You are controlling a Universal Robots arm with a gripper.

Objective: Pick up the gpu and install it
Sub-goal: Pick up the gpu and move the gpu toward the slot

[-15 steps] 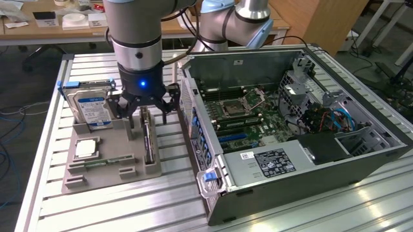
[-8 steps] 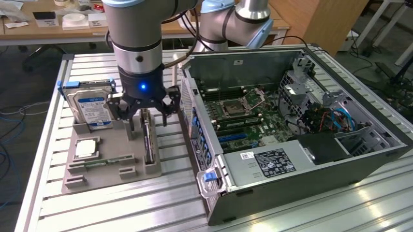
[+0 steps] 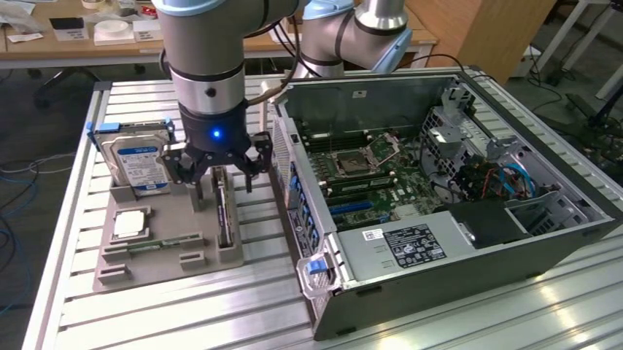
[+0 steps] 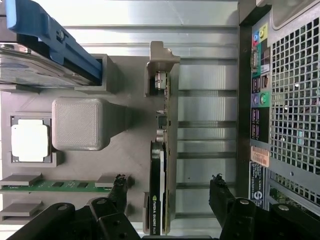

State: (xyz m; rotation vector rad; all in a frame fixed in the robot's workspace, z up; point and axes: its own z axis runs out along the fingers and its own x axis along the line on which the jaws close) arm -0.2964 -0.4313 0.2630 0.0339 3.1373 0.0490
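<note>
The gripper [image 3: 222, 184] is hanging wide open astride the gpu [image 3: 225, 215], and an off-centre pinch is risking tilting and jamming it in the tray [image 3: 156, 259].

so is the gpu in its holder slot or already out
In. The gpu stands on edge in the slot of the gray holder. The open gripper straddles it, fingers clear of both sides.

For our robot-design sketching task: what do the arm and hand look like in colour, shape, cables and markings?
The arm is made of silver-grey cylinders with pale blue joint caps and a black band near the wrist. The hand is black, with a small blue light and two jointed fingers. A pale cable loops beside the wrist.
</note>
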